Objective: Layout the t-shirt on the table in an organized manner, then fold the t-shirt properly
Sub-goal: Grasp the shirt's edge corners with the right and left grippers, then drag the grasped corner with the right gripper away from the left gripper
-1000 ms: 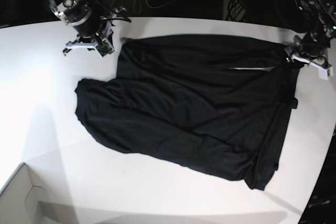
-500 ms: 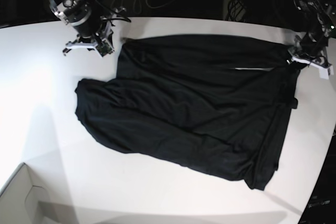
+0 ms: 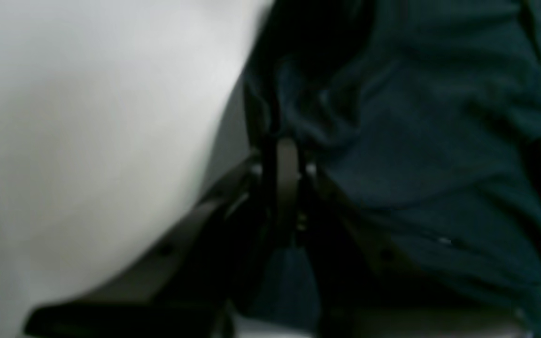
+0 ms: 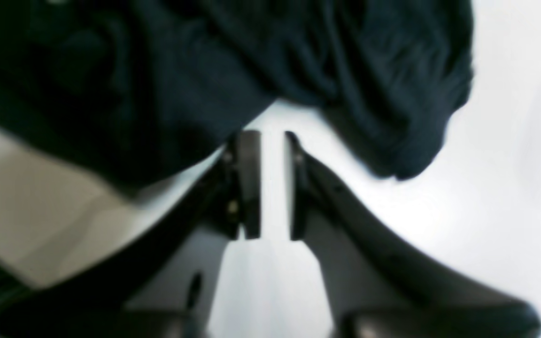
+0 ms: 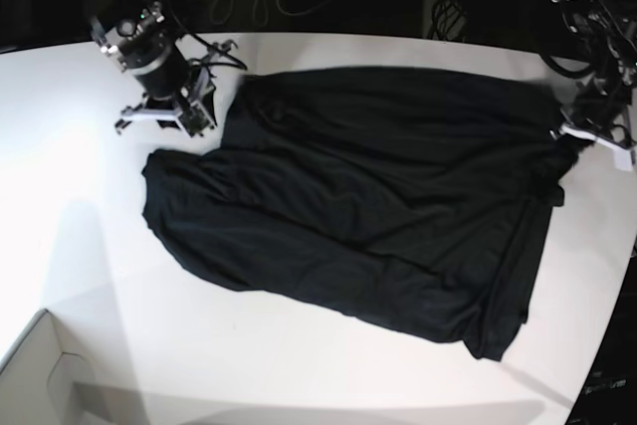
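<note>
Shirt point(image 5: 368, 206) spread but rumpled on bench point(image 5: 80, 236), no folds yet. Left pincer point(image 3: 282, 159) pinching its 3 o'clock edge; right pincer point(image 4: 270, 183) slightly apart, empty.

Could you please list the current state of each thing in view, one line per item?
Black soft fabric t-shirt: spread out but wrinkled on the table, not folded.
Large white table: bearing the shirt.
Left gripper: shut on the shirt's edge.
Right gripper: jaws slightly apart, nothing between them, beside the shirt.
</note>
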Tool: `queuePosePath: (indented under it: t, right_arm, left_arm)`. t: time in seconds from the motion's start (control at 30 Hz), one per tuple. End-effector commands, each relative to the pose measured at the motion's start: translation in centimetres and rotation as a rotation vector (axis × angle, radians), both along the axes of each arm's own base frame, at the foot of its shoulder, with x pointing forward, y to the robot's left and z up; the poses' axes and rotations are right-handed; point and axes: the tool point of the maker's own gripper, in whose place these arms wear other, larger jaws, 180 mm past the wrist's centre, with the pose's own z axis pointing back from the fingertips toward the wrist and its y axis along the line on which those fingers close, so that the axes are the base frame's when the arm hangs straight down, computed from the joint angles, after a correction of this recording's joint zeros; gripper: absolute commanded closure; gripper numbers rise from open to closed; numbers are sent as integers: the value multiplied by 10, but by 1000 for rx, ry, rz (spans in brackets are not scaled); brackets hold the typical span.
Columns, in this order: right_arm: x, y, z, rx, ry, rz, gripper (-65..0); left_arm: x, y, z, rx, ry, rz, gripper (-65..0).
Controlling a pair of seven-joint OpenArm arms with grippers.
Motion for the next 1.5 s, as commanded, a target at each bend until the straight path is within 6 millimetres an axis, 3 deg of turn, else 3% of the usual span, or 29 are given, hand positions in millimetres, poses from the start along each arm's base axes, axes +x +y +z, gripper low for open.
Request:
queuePosePath:
  t: [0.0,0.13,0.3,0.53,0.93,1.13,1.3,1.47]
  right_arm:
    - [6,3,10,22,-43,2,-147]
    - [20,3,5,31,-43,-3,-242]
    - [28,3,-20,49,12,-9,-304]
    - [44,0,-41,61,56,-18,-306]
    - [77,-13,-29,31,7,-18,-305]
    - [80,-32,-31,-14,16,-20,-305]
    - [79,-69,-42,-52,51,-80,-306]
    - [97,-92,-35,-38,31,-152,-309]
  left_arm:
    - [13,6,26,44,-80,-7,-1]
    - [19,6,48,92,-127,-19,-1]
    - [20,6,54,103,-141,-22,-1]
    - [22,6,56,103,-147,-22,-1]
    - [24,8,59,111,-156,-20,-1]
    - [24,9,59,113,-157,-20,-1]
    - [24,9,59,113,-157,-20,-1]
    - [24,8,59,110,-157,-20,-1]
